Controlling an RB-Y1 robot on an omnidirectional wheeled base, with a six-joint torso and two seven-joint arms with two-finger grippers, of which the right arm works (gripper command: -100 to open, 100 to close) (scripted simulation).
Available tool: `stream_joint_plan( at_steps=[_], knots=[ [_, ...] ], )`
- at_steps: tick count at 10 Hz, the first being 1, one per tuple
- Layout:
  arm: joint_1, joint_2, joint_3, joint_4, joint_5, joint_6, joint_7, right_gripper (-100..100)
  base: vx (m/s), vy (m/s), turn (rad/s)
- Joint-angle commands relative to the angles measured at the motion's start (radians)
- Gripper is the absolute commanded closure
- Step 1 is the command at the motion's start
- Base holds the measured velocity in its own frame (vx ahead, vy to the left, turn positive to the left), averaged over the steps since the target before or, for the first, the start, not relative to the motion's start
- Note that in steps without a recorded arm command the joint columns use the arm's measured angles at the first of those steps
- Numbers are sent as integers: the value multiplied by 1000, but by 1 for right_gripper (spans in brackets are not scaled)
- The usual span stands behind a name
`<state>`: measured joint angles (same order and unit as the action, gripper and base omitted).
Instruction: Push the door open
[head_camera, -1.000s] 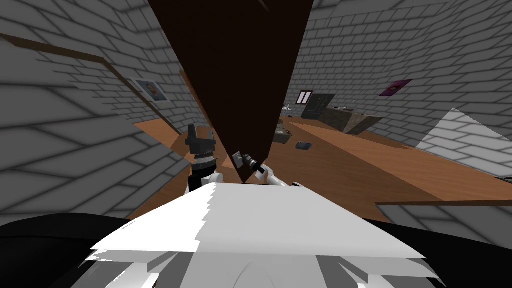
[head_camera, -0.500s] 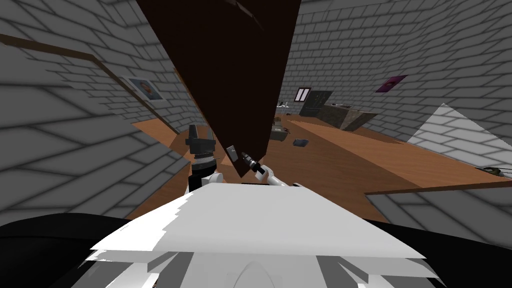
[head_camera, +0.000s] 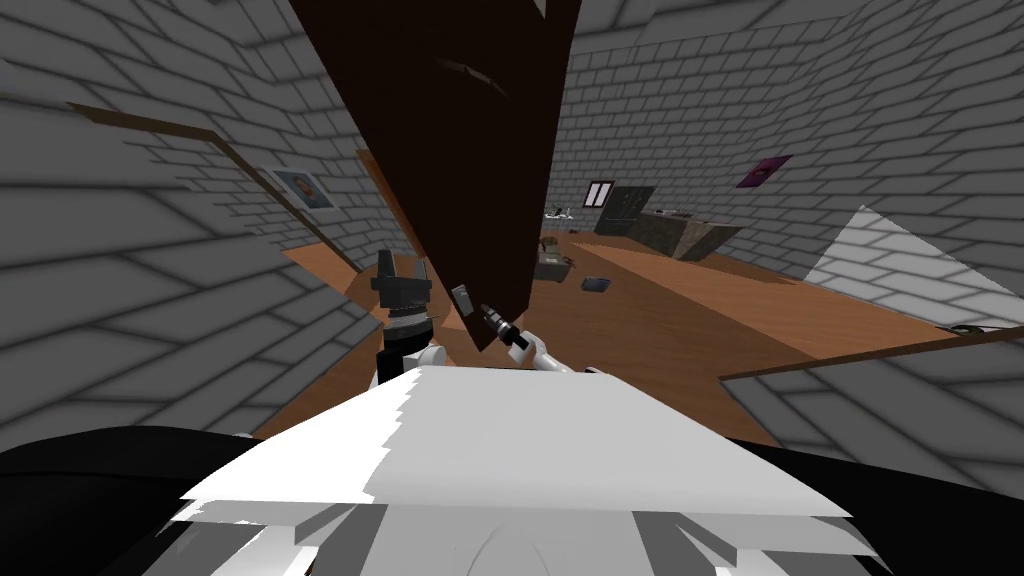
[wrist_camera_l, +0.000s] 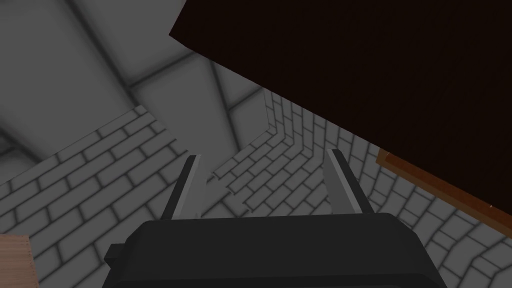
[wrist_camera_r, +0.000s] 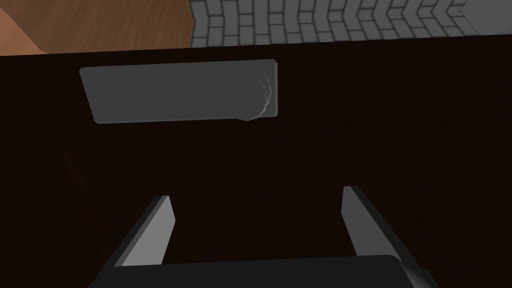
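Note:
The dark brown door (head_camera: 450, 150) stands partly swung, its lower corner just ahead of me. A grey plate (head_camera: 462, 297) sits on it near that corner. My right gripper (head_camera: 487, 315) is right at the door beside the plate. In the right wrist view, the right gripper (wrist_camera_r: 257, 194) is open with the door face (wrist_camera_r: 300, 150) close behind its fingers and the grey plate (wrist_camera_r: 180, 91) just beyond them. My left gripper (head_camera: 402, 262) points upward on the door's left side. The left wrist view shows it (wrist_camera_l: 262, 155) open and empty, with the door (wrist_camera_l: 375, 65) off to one side.
Grey brick walls (head_camera: 150, 270) close in on both sides of the doorway. Beyond the door lies a wooden floor (head_camera: 700, 310) with a dark counter (head_camera: 690, 232), a box (head_camera: 550, 265) and a small flat object (head_camera: 597, 283) further in.
The door's edge and the plate have shifted left, and my right hand has followed. The whole head view has slid left too, so I have turned or moved.

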<state>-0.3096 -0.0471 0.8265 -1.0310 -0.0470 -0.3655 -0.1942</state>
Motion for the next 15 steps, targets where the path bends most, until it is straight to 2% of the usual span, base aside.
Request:
stream_joint_plan(
  at_steps=[1,4,7,8,9,14,15],
  knots=[
    [-5,-4,-6,12,1,-5,3,-100,118,170,23],
    [-9,2,-19,23,3,-6,10,-100,166,198,26],
    [-14,32,-32,34,5,-7,17,-100,154,196,30],
    [-13,24,-29,33,4,-8,15,-100,47,88,-4],
    [-13,24,-29,33,4,-8,15,100,-2,-10,-3],
    [-13,24,-29,33,4,-8,15,100,-11,-18,1],
    [0,8,-36,26,2,-2,31,100,68,106,-129]
  ],
)
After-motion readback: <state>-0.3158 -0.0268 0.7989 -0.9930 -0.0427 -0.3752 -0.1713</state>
